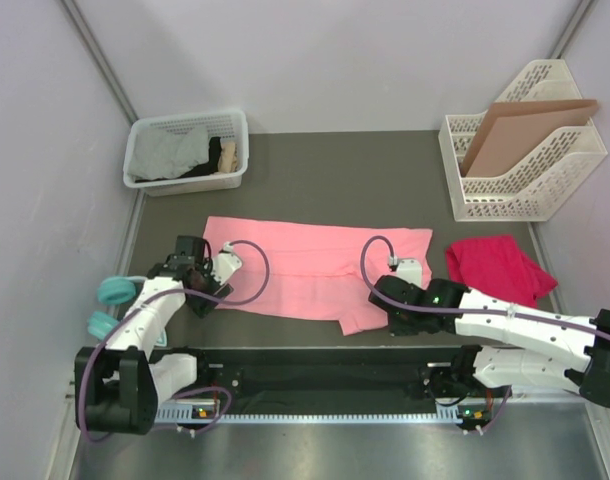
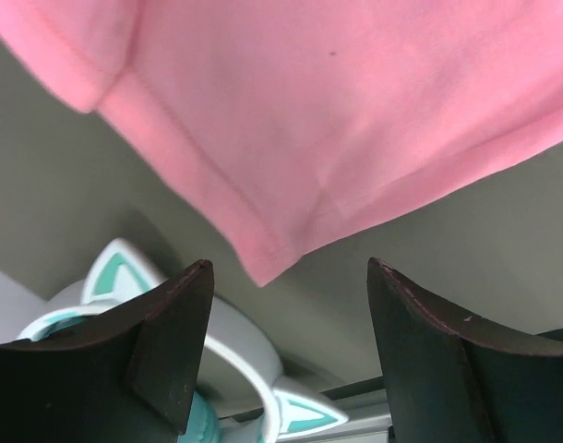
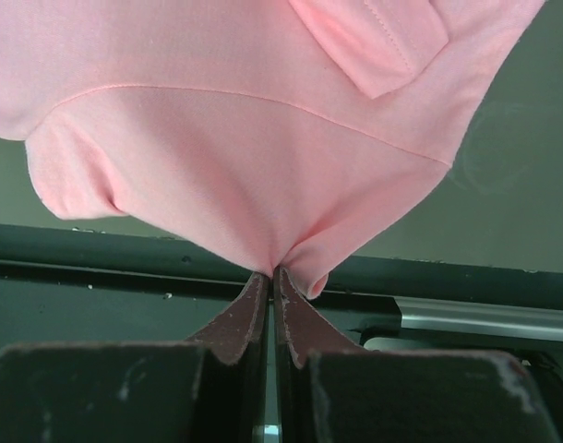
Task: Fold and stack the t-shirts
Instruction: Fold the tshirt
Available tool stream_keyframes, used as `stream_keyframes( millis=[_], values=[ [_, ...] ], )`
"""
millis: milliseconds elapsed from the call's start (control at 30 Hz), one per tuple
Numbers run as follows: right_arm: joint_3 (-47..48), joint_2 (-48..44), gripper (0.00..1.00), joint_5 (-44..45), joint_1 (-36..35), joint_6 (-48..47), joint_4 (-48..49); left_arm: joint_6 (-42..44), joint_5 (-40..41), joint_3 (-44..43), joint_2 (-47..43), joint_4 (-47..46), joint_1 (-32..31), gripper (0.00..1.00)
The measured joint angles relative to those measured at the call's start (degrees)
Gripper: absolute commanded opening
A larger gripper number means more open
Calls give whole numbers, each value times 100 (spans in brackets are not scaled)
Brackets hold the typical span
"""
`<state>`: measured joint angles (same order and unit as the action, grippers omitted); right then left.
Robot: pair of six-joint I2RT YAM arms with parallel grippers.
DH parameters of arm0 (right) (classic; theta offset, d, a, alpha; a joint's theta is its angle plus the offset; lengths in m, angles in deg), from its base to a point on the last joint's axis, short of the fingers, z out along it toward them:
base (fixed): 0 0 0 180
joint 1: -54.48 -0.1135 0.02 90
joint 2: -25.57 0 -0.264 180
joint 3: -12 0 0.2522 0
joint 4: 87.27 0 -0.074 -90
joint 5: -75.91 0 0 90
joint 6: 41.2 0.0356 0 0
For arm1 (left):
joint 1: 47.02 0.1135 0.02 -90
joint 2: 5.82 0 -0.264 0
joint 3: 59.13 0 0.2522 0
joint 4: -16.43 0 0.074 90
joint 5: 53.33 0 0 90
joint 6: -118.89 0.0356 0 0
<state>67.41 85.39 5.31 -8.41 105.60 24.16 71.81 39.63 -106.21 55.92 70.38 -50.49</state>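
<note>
Broadly, the dark grey table (image 1: 325,165) fills the middle of the top view. The light salmon-pink t-shirt (image 1: 305,265) is spread wide across its centre, one sleeve hanging off its lower edge toward the bottom of the frame. At the upper right stands a white slotted file rack (image 1: 545,195) holding a tilted brown cardboard sheet (image 1: 530,125). At the upper left sits a white bin (image 1: 189,122) with grey cloth inside. The magenta-red t-shirt (image 1: 495,268) lies bunched at the right of the frame, just beside the pink shirt's right end and apart from it.

The right gripper (image 3: 272,281) is at the pink shirt's lower edge, right of centre; in the right wrist view its dark fingers (image 3: 240,318) are pressed together on a gathered fold of the pink cloth, which puckers upward from the pinch.

The left gripper (image 2: 291,305) is at the shirt's lower left corner. Its fingers are spread wide, and the corner of the hem points down into the gap between them, touching neither finger.
</note>
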Motion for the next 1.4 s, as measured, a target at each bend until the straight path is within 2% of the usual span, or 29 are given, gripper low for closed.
stream_keyframes(
  millis=[300, 400, 533, 567, 700, 733, 933, 1133, 1400],
  values=[
    [-146, 0, 0, 0, 0, 0, 105, -284, -511, -39, 708, -105, 0, 68],
    [-160, 0, 0, -2, 0, 0, 127, -382, -605, -144, 911, -160, 0, 61],
    [-177, -13, 0, 0, 0, 0, 160, -426, -680, -229, 1084, -205, 13, 37],
    [-197, -22, 0, -4, 0, 2, 160, -417, -713, -258, 1150, -240, 26, 26],
    [-271, -94, 0, -4, 0, 28, 138, -417, -796, -363, 1320, -299, 98, 5],
    [-273, -131, 0, -2, 0, 39, 131, -407, -809, -372, 1331, -308, 111, 3],
    [-262, -284, 0, 4, 0, 48, 33, -273, -833, -428, 1300, -111, 149, 0],
    [-164, -284, 0, 7, 0, 42, -142, 28, -916, -960, 1045, 763, 160, 0],
    [170, -343, 0, 46, 0, 33, -415, 319, -944, -1316, 791, 1432, 160, 3]
  ],
)
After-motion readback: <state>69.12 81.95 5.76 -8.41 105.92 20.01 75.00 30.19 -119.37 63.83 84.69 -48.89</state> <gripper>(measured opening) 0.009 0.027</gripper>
